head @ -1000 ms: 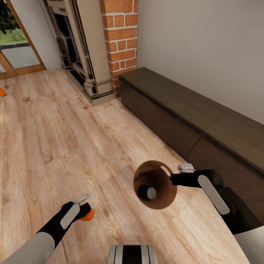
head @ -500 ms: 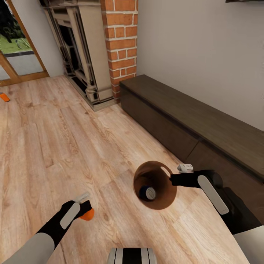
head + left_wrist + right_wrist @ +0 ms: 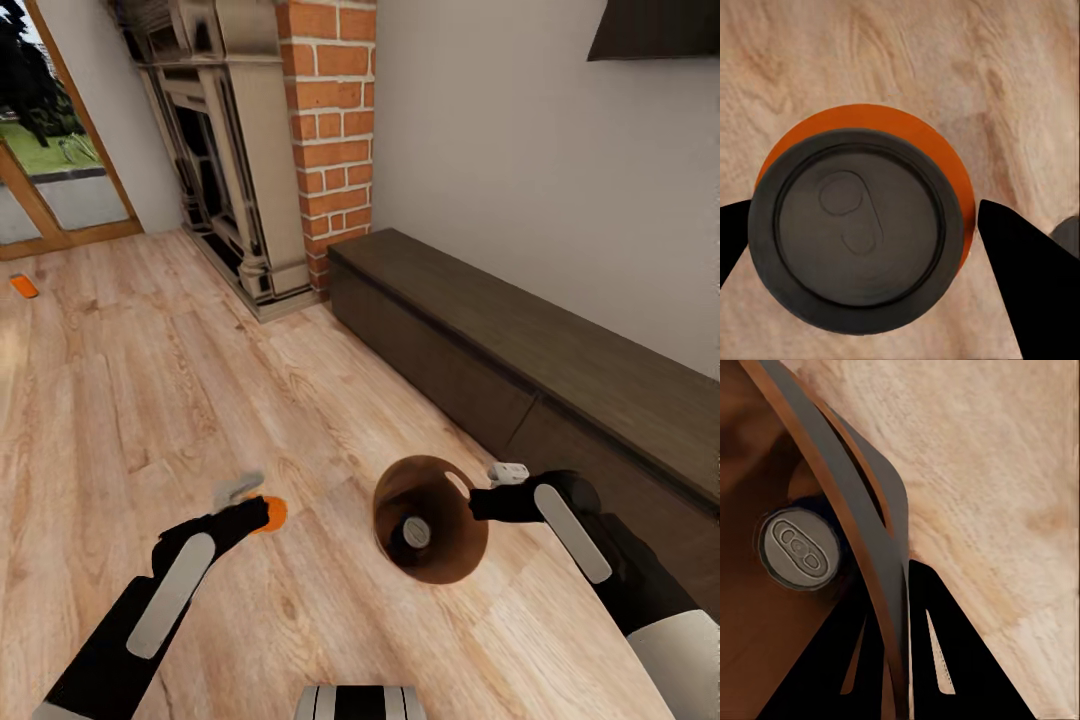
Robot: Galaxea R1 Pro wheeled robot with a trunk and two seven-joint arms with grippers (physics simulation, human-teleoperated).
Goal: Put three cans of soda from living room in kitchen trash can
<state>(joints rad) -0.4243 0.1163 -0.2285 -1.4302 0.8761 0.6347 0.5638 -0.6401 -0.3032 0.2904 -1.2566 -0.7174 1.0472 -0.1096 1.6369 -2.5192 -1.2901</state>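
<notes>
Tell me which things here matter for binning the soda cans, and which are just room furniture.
Job:
- orange can in left pincer
- trash can, rim held by right pincer
- blue can inside it
- orange can on floor by glass door

Just there:
- fireplace
- brick chimney
- dark cabinet

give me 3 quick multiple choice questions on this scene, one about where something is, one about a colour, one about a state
1. Where is the dark blue can?
A. on the cabinet
B. inside the trash can
C. by the glass door

2. What colour is the can in the left gripper?
A. orange
B. green
C. white

3. How is the right gripper?
A. open over the floor
B. shut on a can
C. shut on the trash can's rim

Answers:
1 B: the dark blue can sits at the bottom of the trash can.
2 A: the can between the left gripper's fingers has an orange body.
3 C: the right gripper has the rim clamped between its fingers.
</notes>
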